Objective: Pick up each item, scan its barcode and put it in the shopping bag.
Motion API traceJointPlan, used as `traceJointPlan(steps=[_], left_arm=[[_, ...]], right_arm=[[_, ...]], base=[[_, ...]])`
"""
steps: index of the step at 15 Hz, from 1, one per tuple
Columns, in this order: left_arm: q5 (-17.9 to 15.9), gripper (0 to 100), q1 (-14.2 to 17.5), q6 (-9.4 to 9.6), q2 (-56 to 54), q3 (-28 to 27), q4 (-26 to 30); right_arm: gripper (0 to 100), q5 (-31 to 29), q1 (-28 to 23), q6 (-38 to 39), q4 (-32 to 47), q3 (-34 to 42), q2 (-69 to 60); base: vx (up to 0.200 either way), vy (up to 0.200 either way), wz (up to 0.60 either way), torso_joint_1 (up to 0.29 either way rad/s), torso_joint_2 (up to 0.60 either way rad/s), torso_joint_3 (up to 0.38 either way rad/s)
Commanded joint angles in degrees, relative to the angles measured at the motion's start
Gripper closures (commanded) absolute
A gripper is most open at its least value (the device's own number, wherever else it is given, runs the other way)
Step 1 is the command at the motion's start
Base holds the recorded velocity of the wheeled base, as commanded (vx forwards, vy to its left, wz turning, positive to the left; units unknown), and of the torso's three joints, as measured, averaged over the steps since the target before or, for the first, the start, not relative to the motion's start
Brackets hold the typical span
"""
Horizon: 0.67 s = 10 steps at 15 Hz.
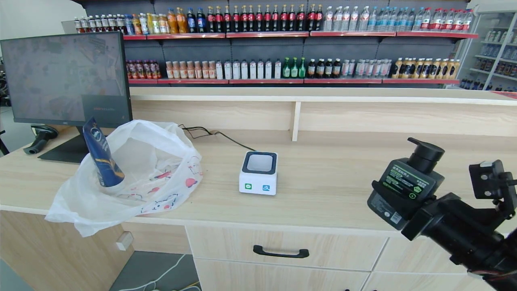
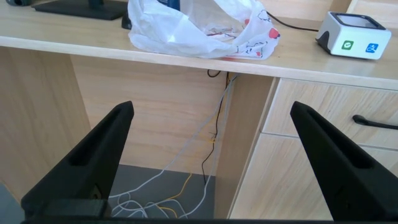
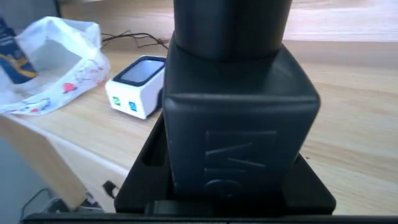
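Note:
My right gripper [image 1: 408, 215] is shut on a black bottle [image 1: 406, 184] with a black cap and a green label, held tilted above the counter's right front edge. The right wrist view has that bottle [image 3: 236, 124] up close between the jaws of the gripper [image 3: 230, 200]. A white barcode scanner box [image 1: 258, 173] sits mid-counter, left of the bottle. Further left lies the open white shopping bag [image 1: 153, 169], a blue tube [image 1: 101, 155] standing in it. Above counter height, facing the cabinet front, my left gripper [image 2: 211, 163] is open with nothing in it; the bag [image 2: 199, 28] and scanner [image 2: 351, 35] lie beyond it.
A monitor [image 1: 66, 79] stands at the back left with a handheld scanner [image 1: 38, 139] beside it. A black cable [image 1: 214, 135] runs behind the scanner box. A raised ledge [image 1: 323, 97] bounds the counter's far side. Drawers with a black handle [image 1: 280, 252] are below.

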Motion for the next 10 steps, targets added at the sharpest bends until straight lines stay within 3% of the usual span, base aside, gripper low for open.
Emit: traceJointPlan(steps=[1,2,6,10], left_arm=[[0.0,0,0.0,-0.02,0.0,0.0,0.0],[0.0,0,0.0,-0.02,0.0,0.0,0.0],[0.0,0,0.0,-0.02,0.0,0.0,0.0],[0.0,0,0.0,-0.02,0.0,0.0,0.0]], right_arm=[[100,4.1,2.2,1.5,-0.1,0.8,-2.8],[100,11.7,2.4,3.0,-0.1,-1.3,-4.3],[100,24.5,4.5,4.8,-0.1,-5.0,-3.6],[100,26.8,11.6,13.3,-0.1,-7.5,-3.0]], base=[[0.000,0.000,0.00,0.000,0.00,0.000],[0.000,0.000,0.00,0.000,0.00,0.000],[0.000,0.000,0.00,0.000,0.00,0.000],[0.000,0.000,0.00,0.000,0.00,0.000]])
